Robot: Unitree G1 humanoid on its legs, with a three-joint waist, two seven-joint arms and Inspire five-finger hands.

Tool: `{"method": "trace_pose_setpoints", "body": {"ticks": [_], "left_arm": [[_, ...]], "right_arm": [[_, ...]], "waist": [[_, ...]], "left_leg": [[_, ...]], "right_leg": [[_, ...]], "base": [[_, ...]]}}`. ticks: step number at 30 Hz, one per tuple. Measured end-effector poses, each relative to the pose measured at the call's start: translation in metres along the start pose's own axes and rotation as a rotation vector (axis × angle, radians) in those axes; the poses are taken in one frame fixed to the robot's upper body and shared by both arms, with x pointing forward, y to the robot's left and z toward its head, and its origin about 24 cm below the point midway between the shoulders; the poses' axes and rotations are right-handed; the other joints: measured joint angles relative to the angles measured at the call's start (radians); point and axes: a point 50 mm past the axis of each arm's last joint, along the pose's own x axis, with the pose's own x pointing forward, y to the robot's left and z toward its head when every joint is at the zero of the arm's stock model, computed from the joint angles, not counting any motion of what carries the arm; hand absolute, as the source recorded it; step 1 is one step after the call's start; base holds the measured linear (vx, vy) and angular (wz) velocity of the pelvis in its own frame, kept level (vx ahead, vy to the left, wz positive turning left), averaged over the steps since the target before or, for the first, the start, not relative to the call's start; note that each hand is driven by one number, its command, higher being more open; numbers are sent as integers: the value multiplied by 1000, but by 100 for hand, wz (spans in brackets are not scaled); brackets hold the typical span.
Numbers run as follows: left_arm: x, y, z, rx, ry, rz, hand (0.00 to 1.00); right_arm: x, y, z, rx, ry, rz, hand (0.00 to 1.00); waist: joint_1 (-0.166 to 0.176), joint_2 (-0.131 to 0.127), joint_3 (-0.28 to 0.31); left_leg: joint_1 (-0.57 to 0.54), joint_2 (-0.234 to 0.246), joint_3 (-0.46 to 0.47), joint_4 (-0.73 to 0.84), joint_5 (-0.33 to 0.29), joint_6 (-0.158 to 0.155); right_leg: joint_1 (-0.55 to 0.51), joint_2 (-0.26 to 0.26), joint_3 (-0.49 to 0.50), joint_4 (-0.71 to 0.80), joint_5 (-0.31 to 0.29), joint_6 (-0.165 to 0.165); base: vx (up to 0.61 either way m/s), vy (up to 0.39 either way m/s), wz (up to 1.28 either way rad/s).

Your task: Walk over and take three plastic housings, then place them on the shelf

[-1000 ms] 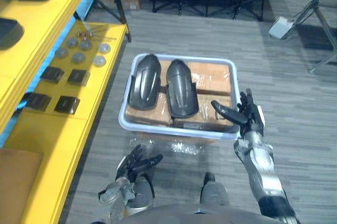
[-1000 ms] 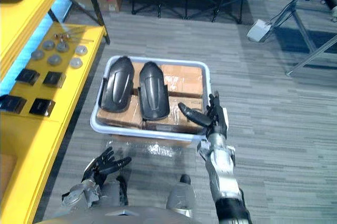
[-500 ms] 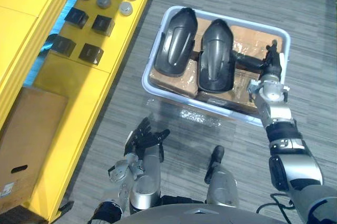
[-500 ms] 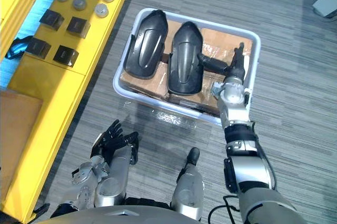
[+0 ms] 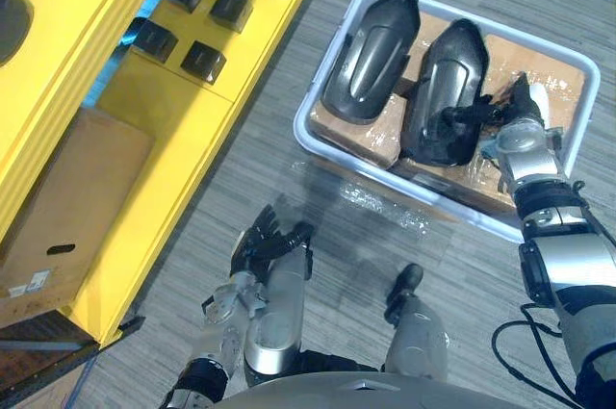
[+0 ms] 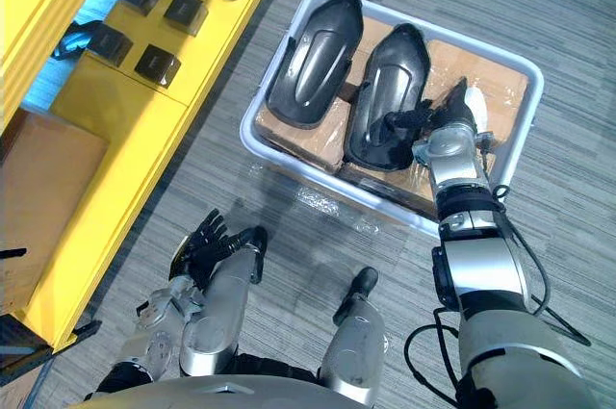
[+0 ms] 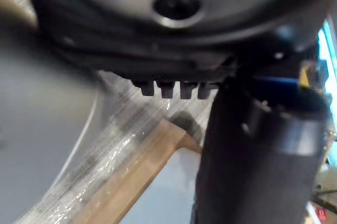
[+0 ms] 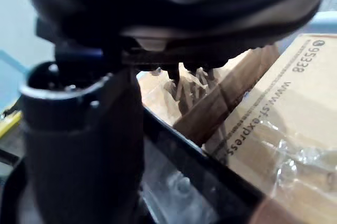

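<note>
Change: right hand (image 5: 520,135) has come in from the bin's (image 5: 301,130) rim onto the right housing (image 5: 445,91); the camera swung too
Meaning: a pick seems to be starting, nothing lifted
Housings: two side by side in the bin, left housing (image 5: 371,58) untouched
Left hand (image 5: 265,245): loose, spread, empty
Hard to make out: shelf (image 5: 173,111) cut off

Right hand (image 5: 515,125) out, left hand (image 5: 260,245) low
The right reaches forward, thumb spread wide; the left hangs, fingers loosely spread.
</note>
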Motion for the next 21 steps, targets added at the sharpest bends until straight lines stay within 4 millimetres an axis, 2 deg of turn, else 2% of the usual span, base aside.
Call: {"method": "trace_pose_setpoints", "body": {"ticks": [3,6,11,15,21], "left_arm": [[-2,9,-9,21,60,33,100],[-1,8,-12,1,75,33,100],[0,6,-11,27,81,40,100],[0,7,-13,37,90,61,100],[0,7,-14,37,81,77,100]], "right_arm": [[3,-15,-1,-180,3,-28,0],[6,-31,0,-328,31,-80,0],[7,-38,-2,-406,69,-126,0],[6,-33,1,-377,34,-174,0],[4,-23,-10,-409,-40,-228,0]], "waist": [[4,2,0],[11,15,2],[23,19,1],[16,31,-3],[10,37,-5]], "left_leg": [[-7,-1,-3,-2,4,0],[-14,-3,-12,-12,12,-5],[-12,-5,-17,-41,39,-8],[-11,-5,-16,-47,44,-10],[-1,-4,-18,-71,61,-15]], "right_leg": [[-8,-2,-3,7,-2,-2],[-13,-3,-15,10,-4,-4],[-21,-4,-24,10,-7,-8],[-29,-7,-23,24,-15,-10],[-42,-14,-22,53,-28,-18]], "base": [[-42,-5,4],[-38,-18,9],[-1,-33,4],[-6,-6,1],[-32,-15,2]]}}
